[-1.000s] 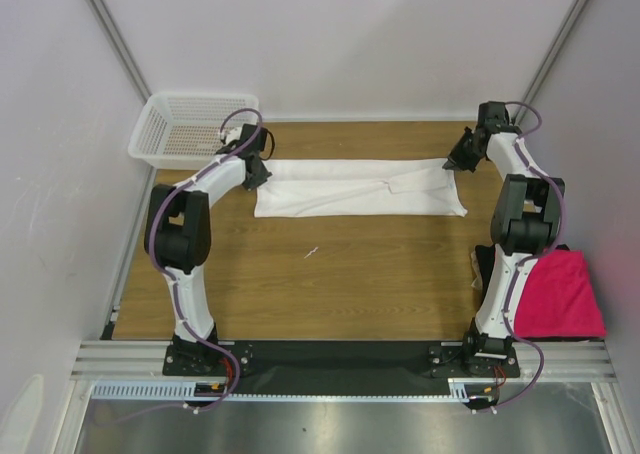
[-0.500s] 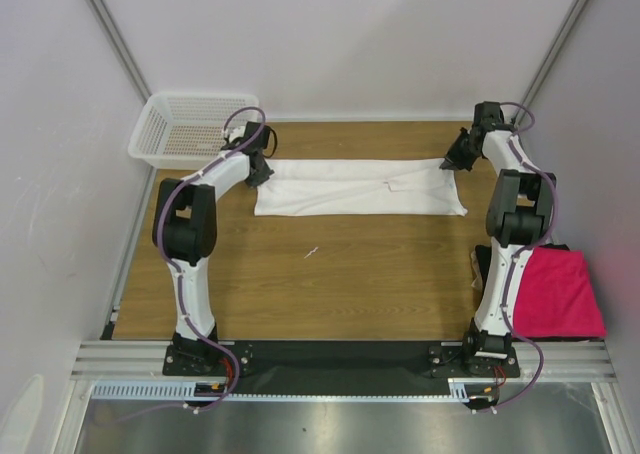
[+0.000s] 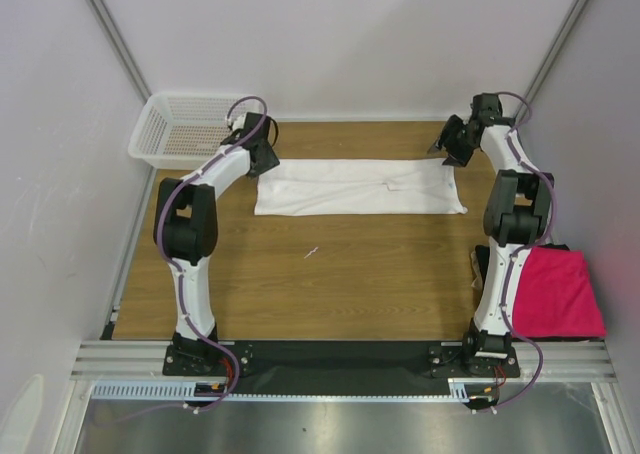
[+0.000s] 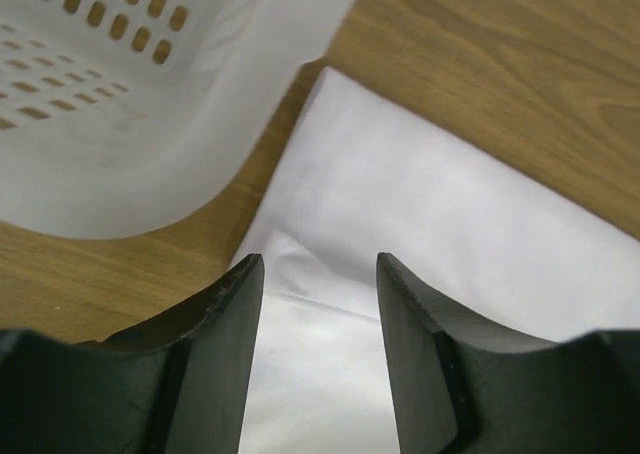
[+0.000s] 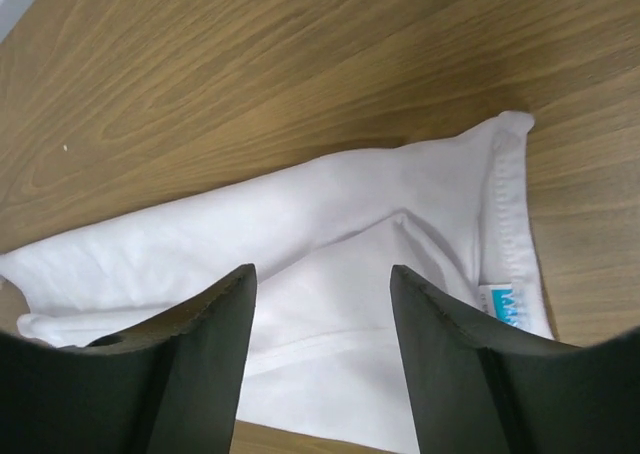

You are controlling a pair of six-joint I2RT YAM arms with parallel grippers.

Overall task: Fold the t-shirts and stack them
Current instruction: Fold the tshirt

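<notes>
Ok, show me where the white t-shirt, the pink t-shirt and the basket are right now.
white t-shirt [image 3: 350, 188]: top view, middle of the folded strip.
pink t-shirt [image 3: 562, 294]: top view, centre of its upper face.
basket [image 3: 175, 160]: top view, its near wall.

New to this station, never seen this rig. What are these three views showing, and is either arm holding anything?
Two robot arms are bolted to the near edge of a table. The wide picture looks down from above and behind them. The other two come from a camera on each wrist, so the dark prongs there are that arm's own pincer. A white t-shirt, folded into a long strip, lies across the far side. The left pincer hangs over its left end, beside a white mesh basket. The right pincer hangs over the end with the blue-white tag. Both are open and hold nothing. A pink shirt lies folded at the right.
</notes>
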